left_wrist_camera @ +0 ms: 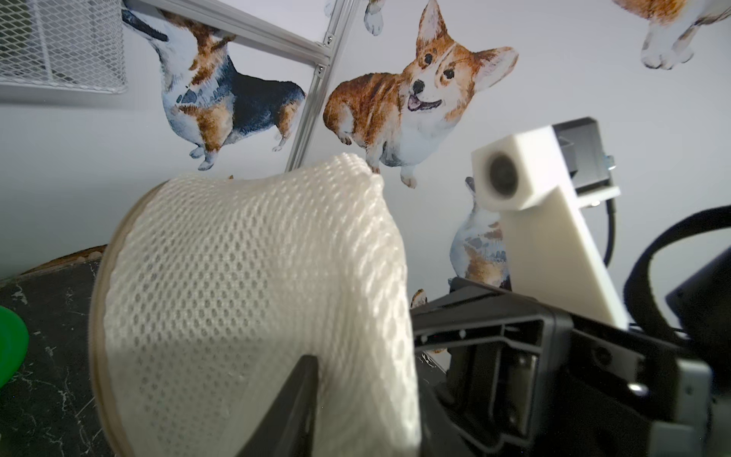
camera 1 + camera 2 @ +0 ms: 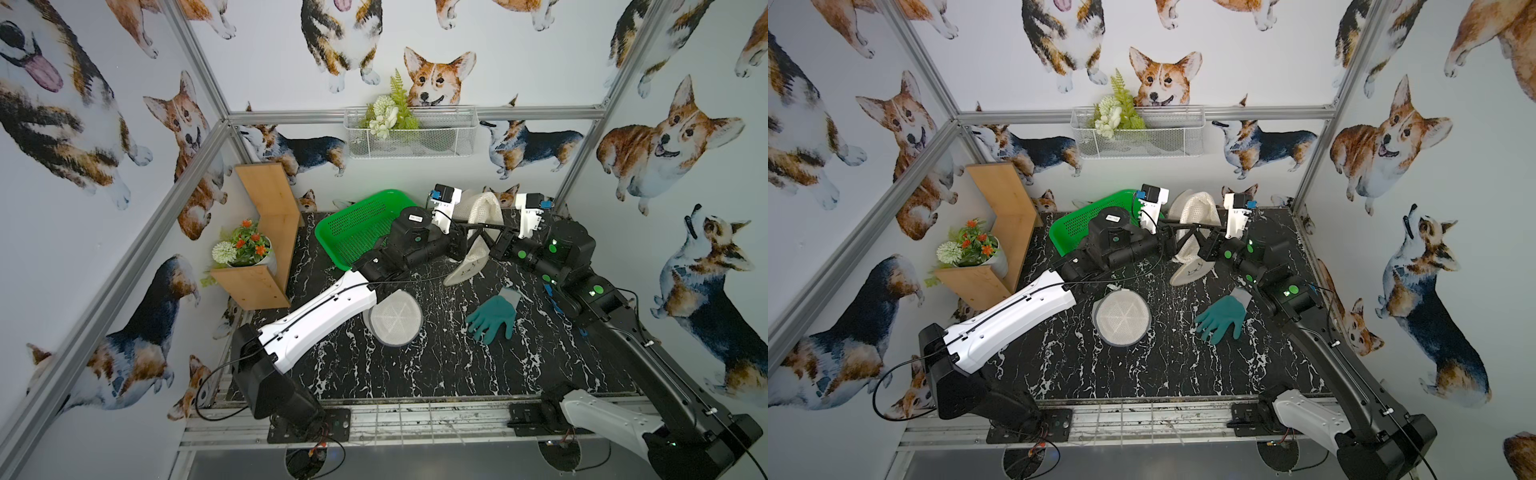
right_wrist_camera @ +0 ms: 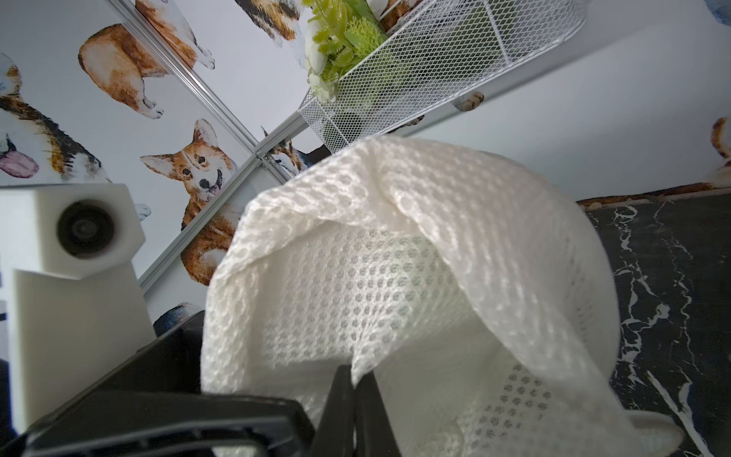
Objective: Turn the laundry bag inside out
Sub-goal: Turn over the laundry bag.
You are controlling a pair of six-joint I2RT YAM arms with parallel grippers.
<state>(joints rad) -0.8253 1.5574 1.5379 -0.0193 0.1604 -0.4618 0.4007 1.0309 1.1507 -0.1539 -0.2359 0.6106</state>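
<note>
Nearest on the black marble table (image 2: 415, 374), a round mesh disc (image 2: 395, 318) is lying flat just beside the left arm, and a green glove (image 2: 492, 318) is resting well apart from it. Farther back, the white mesh laundry bag (image 2: 484, 210) is hanging raised between the two arms, its lower end reaching down toward the table. The right gripper (image 3: 353, 374) is squeezing its fingers together on a fold of the bag's edge. The left gripper (image 1: 316, 368) is showing one finger against the mesh (the other is hiding behind the fabric, so whether it is pinching cannot be told). Behind them a green basket (image 2: 357, 226) is sitting tilted near the back wall, and a wire basket (image 2: 411, 137) is hanging above.
</note>
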